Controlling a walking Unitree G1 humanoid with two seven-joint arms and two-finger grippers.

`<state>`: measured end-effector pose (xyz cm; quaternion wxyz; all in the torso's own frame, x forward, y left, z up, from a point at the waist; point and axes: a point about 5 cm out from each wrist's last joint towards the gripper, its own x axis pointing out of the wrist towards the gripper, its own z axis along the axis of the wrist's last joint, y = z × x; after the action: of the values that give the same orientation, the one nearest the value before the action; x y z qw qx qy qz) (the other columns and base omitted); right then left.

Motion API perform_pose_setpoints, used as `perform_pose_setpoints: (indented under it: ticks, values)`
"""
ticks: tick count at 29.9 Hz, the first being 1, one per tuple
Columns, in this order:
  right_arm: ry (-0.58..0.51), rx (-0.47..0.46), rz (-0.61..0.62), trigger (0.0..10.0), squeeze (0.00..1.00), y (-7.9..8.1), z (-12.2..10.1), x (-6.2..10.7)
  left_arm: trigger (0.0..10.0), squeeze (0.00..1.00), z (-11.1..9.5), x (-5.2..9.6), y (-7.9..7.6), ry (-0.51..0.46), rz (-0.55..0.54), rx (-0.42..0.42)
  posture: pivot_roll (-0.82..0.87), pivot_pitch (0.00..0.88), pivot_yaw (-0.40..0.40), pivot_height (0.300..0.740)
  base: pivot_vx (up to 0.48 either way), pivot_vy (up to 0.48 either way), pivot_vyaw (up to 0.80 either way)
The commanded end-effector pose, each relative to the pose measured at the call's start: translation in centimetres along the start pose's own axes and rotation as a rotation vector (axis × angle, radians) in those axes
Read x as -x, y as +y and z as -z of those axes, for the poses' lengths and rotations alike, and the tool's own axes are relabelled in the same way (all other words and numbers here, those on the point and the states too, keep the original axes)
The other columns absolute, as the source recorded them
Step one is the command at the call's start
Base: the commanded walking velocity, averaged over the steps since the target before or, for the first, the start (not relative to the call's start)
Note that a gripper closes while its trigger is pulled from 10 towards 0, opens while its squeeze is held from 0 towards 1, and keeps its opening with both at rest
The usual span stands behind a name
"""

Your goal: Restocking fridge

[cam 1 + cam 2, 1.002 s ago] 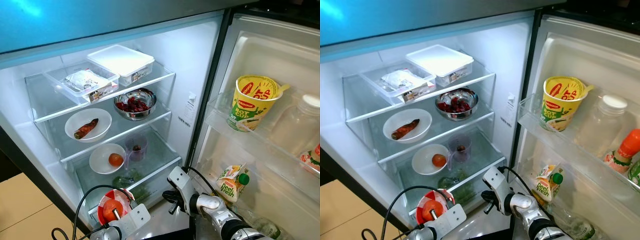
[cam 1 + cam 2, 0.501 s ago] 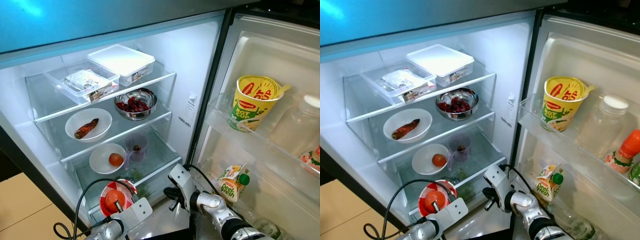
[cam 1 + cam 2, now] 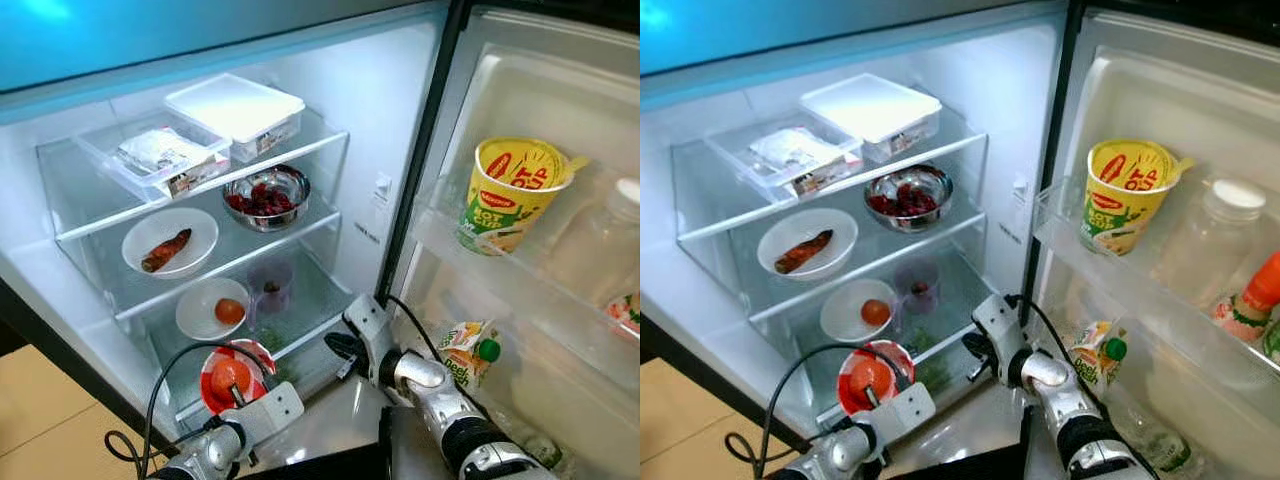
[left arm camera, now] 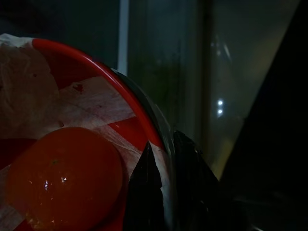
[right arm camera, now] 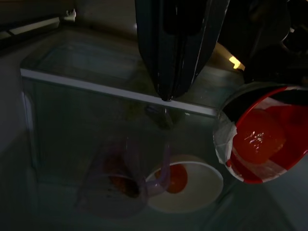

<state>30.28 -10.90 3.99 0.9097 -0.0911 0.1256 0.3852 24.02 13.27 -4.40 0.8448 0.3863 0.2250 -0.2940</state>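
A red bowl (image 3: 232, 375) covered in clear film holds a tomato (image 4: 62, 173). My left gripper (image 4: 163, 147) is shut on the bowl's rim, one finger inside and one outside. It holds the bowl low, just in front of the fridge's bottom drawer (image 3: 300, 365). My right gripper (image 3: 335, 346) hovers beside it at the front edge of the lowest shelf, its fingers (image 5: 168, 57) pressed together with nothing between them. It points into the fridge, above a purple cup (image 5: 127, 175) and a white bowl with a tomato (image 5: 185, 185).
The shelves hold a white lidded box (image 3: 235, 108), a clear tub (image 3: 160, 160), a steel bowl (image 3: 265, 197) and a white bowl with a carrot (image 3: 170, 242). In the open door on the right stand a yellow noodle cup (image 3: 515, 195), a bottle (image 3: 605, 240) and a juice carton (image 3: 465, 350).
The view has tilted a little. My left gripper has raised the red bowl toward the fridge, and the right gripper has moved up to the lowest shelf's edge.
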Motion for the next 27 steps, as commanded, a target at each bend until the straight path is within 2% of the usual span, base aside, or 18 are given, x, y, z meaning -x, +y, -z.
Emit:
perform_pose_setpoints:
  ticks: [1,12,17,22,25,27]
  values:
    - [-0.003,-0.024,0.006,10.0,0.00,0.0,0.2,0.4,10.0,0.00,0.3,0.2,0.8,-0.014,-0.028,-0.048,-0.04,0.179,0.039,0.346,0.000,0.000,0.00]
    - [-0.039,-0.009,0.042,10.0,0.00,-0.5,-0.5,2.0,10.0,0.00,-0.2,0.2,1.1,-0.061,0.000,-0.084,-0.08,0.275,0.061,0.346,0.000,0.000,0.00]
    - [0.004,0.092,0.069,10.0,0.00,-0.5,-0.4,3.4,10.0,0.00,-2.5,-0.5,1.8,-0.154,0.013,-0.098,-0.10,0.318,0.064,0.346,0.000,0.000,0.00]
    - [0.015,0.083,0.091,10.0,0.00,-0.1,0.0,4.1,10.0,0.00,-4.2,-0.8,2.0,-0.238,0.011,-0.094,-0.10,0.338,0.061,0.346,0.000,0.000,0.00]
    - [0.032,0.072,0.110,10.0,0.00,0.4,0.4,4.9,10.0,0.00,-6.2,-1.1,2.3,-0.328,0.012,-0.110,-0.11,0.356,0.067,0.346,0.000,0.000,0.00]
    - [0.032,0.072,0.110,10.0,0.00,0.4,0.4,4.9,10.0,0.00,-6.2,-1.1,2.3,-0.328,0.012,-0.110,-0.11,0.356,0.067,0.346,0.000,0.000,0.00]
